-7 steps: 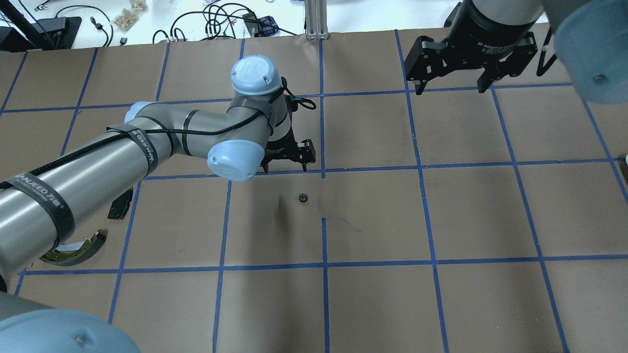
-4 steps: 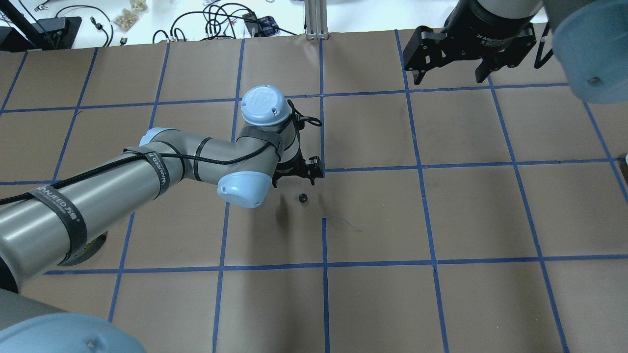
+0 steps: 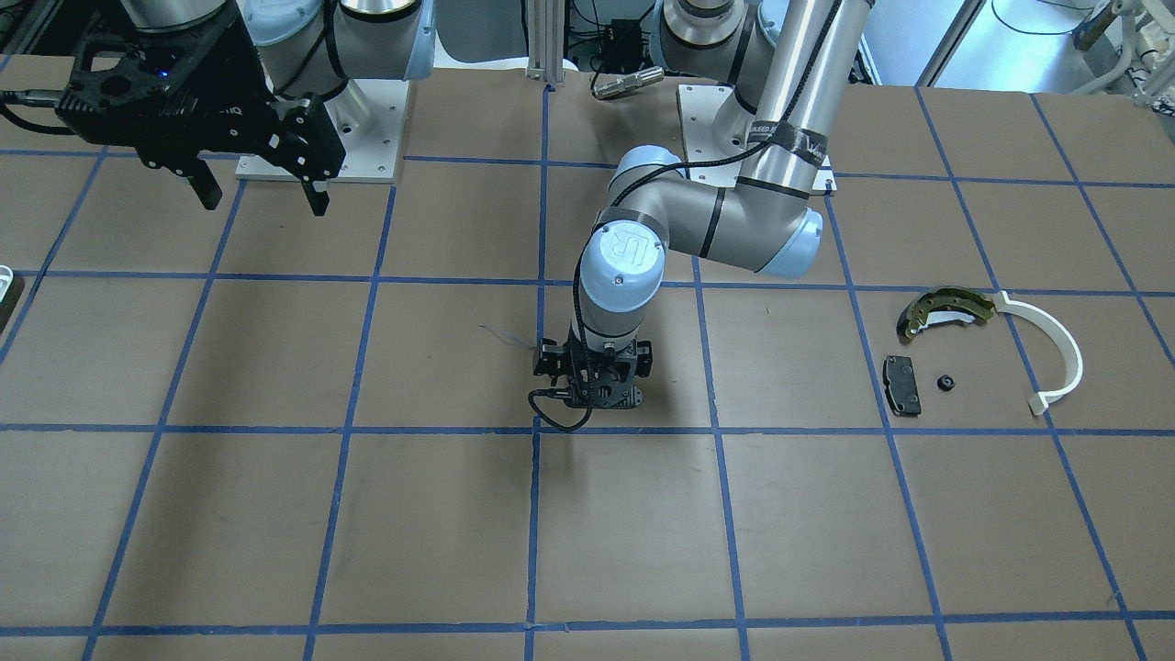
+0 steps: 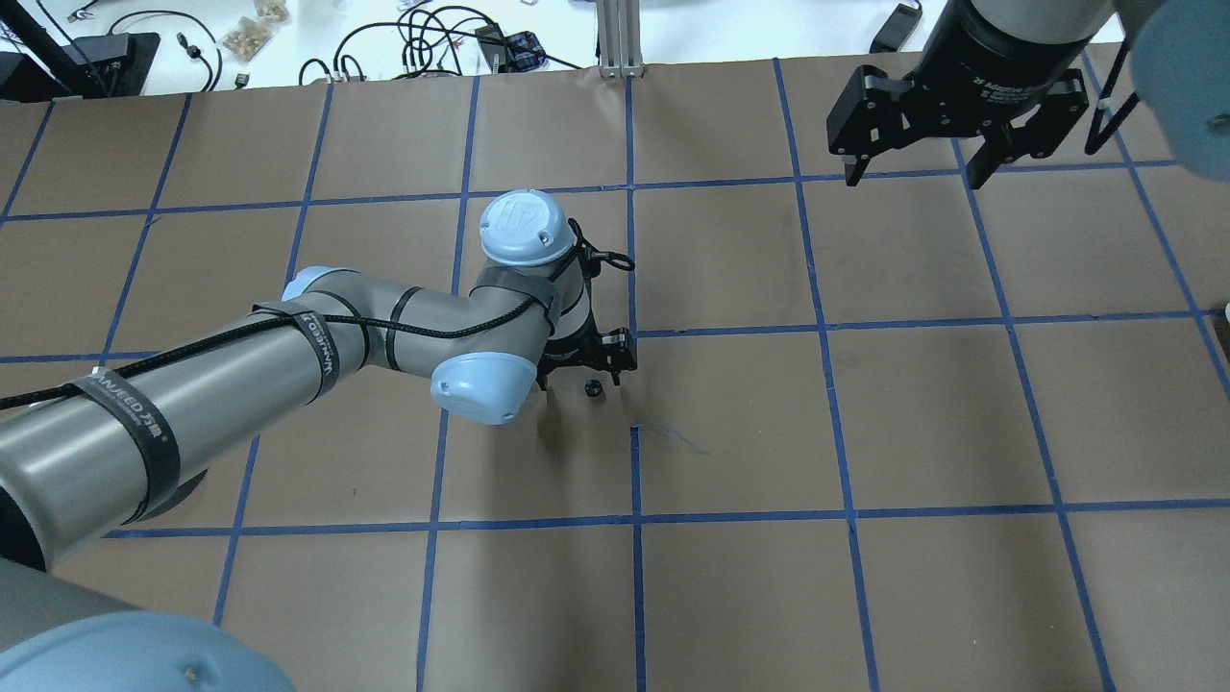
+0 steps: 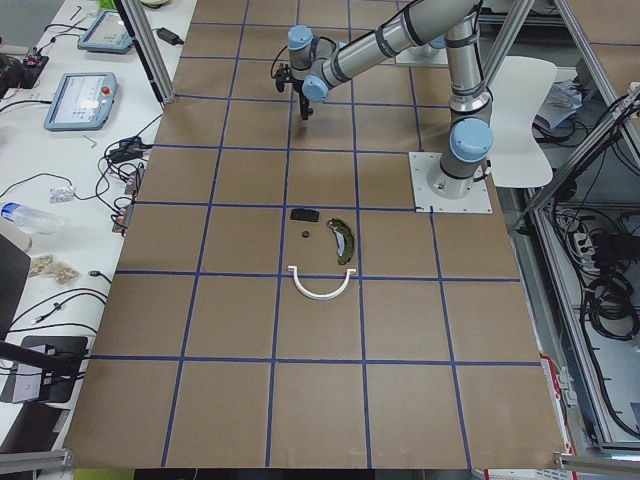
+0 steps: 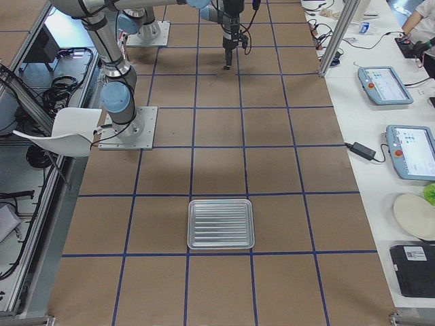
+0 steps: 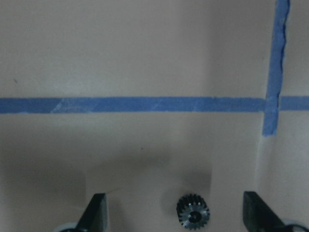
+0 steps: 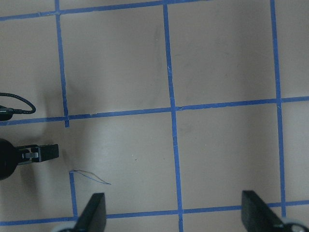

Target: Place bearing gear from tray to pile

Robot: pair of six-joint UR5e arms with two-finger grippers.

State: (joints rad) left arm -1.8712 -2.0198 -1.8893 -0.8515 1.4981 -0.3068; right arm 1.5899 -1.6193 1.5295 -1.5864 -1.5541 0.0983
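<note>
Moved: your left claw (image 4: 578, 381) has come down over the gear (image 4: 593, 387), and your right claw (image 4: 911, 181) has slid slightly toward the right edge of the table (image 4: 865, 432).
Pile (image 5: 343, 240): toward the left edge you have a curved brake shoe (image 3: 945, 308), a white arc (image 3: 1056, 353), a dark pad (image 3: 901, 384) and a small dark round part (image 3: 944, 382) just beside the pad.
Left claw: wide open and holding nothing; its fingers (image 7: 96, 215) straddle the gear without touching it.
Gear: lies flat, about midway between the left and right edges.
Right claw: wide open with nothing in it, raised high over the right half.
Tray (image 6: 221, 223): toward the right edge.
</note>
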